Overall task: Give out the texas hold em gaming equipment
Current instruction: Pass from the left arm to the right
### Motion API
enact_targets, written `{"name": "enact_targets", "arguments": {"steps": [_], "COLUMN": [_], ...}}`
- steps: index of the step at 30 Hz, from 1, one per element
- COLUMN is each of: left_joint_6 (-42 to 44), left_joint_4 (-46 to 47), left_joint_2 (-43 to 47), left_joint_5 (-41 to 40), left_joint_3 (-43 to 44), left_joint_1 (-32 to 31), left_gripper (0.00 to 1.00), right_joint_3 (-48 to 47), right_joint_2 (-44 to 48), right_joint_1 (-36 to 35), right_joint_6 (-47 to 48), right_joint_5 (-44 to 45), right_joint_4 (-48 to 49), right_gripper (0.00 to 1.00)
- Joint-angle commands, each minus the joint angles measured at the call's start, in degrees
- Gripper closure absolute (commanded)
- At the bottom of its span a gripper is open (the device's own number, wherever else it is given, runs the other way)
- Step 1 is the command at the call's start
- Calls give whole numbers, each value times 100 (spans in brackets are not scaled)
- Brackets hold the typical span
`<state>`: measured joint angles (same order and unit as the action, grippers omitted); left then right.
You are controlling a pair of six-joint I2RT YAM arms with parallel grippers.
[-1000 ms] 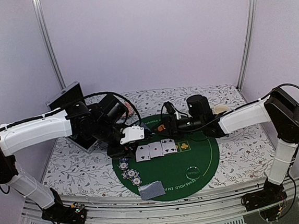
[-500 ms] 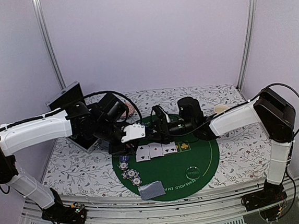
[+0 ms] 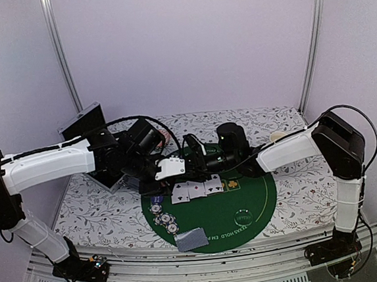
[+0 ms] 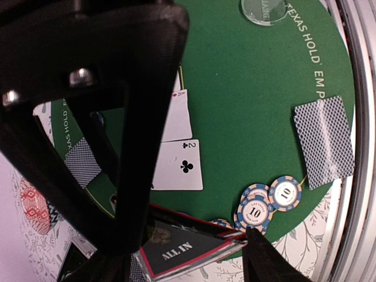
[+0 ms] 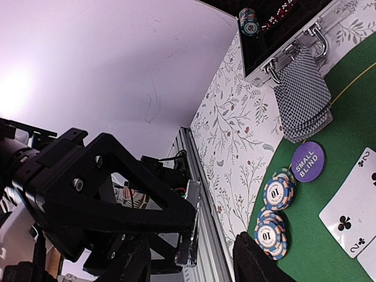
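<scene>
Back left on the floral-print counter [image 3: 92, 212]: open metal case [image 5: 288, 44], ribbed aluminium edging, hooped handle, dark lining. Inside, one stack of blue striped-edge chips [image 5: 248, 21] and a row of red chips; rest of the interior out of view. Just in front of the latch, a fanned pile of face-down cards [image 5: 302, 100], backs cross-hatched grey-blue. Far right, cream mug [image 3: 279, 136], contents not visible.

On the round green felt mat [image 3: 245, 189]:
- A row of white face-up cards [image 3: 196, 190], glossy, with the two of clubs at the end nearest the chips.
- A flat purple disc lettered SMALL BLIND [image 5: 306, 161].
- Short stacks of blue-and-white chips marked 10 [image 4: 255, 212], by the near-left rim.
- A single face-down card [image 3: 192, 238] at the near edge, overhanging the felt.
- A clear round disc [image 3: 245, 216] beside the printed white lettering.

Over the mat's left side, left fingers [image 4: 141, 117] closed on a thin rectangular plaque [image 4: 182, 249]. Black face, red rim, lettered ALL IN, tilted above the chips. Close beside them, right fingers [image 5: 117, 188] apart, the plaque's end between them, above the far part of the felt.
</scene>
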<state>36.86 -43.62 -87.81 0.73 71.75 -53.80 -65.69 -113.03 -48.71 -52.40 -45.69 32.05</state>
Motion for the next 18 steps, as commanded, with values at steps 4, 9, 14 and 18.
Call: {"name": "enact_targets", "arguments": {"steps": [4, 9, 14, 18], "left_joint_6": [-39, -21, -31, -53], "left_joint_4": [190, 239, 255, 257], "left_joint_2": [-52, -43, -43, -43], "left_joint_5": [-157, -196, -287, -394], "left_joint_3": [50, 41, -17, -71], "left_joint_1": [-104, -105, -104, -106], "left_gripper": [57, 57, 57, 56], "right_joint_3": [-292, -289, -267, -230], "right_joint_2": [-240, -289, -264, -202], "right_joint_1": [-32, -42, -49, -35], "right_joint_6": [-180, -209, -212, -170], "right_joint_5": [-153, -206, -245, -215], "right_joint_4": [258, 266, 266, 250], "right_gripper": [58, 70, 84, 96]}}
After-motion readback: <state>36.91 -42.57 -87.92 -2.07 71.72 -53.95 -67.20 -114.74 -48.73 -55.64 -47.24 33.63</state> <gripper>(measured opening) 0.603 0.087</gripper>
